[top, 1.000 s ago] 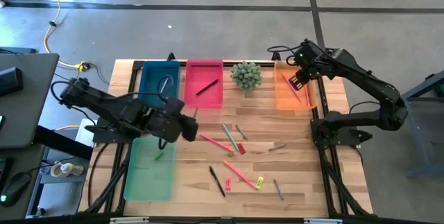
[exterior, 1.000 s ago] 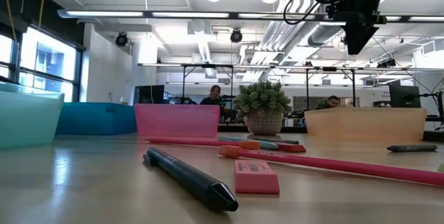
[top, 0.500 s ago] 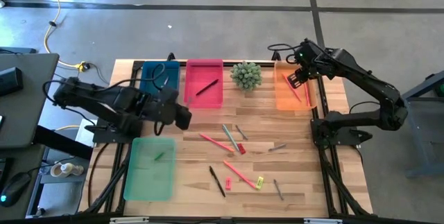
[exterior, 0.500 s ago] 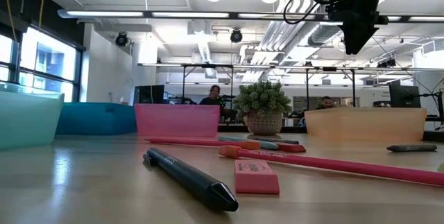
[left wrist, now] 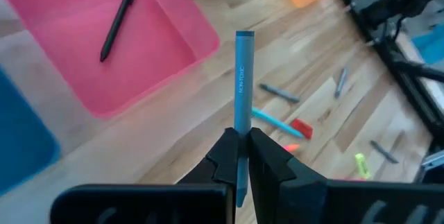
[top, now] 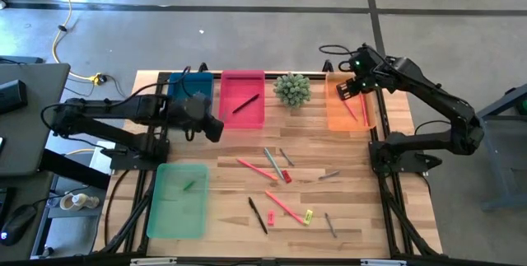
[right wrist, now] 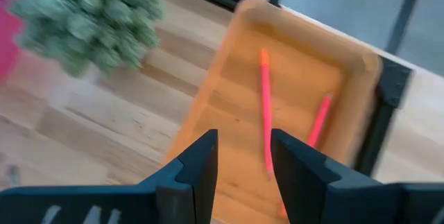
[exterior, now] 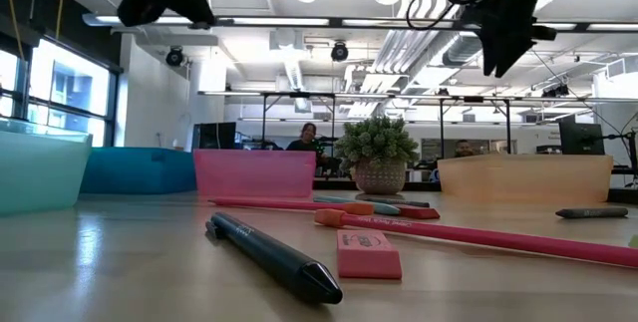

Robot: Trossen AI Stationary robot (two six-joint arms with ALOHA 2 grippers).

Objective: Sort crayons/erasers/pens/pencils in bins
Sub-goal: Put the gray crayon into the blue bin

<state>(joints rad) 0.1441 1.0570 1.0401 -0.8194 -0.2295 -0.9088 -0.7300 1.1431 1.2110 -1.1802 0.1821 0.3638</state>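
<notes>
Two arms are busy. Left gripper (left wrist: 239, 156) is clamped on a blue crayon (left wrist: 243, 78), held up in the air near the teal-blue bin (top: 189, 93) and pink bin (top: 243, 99) at the table's far edge. Step in hand looks like carrying the crayon to its bin; next move needs lining up over the right one, then letting go. Right gripper (right wrist: 239, 158), fingers apart and empty, hangs over the orange bin (top: 339, 109) at the far right corner.
</notes>
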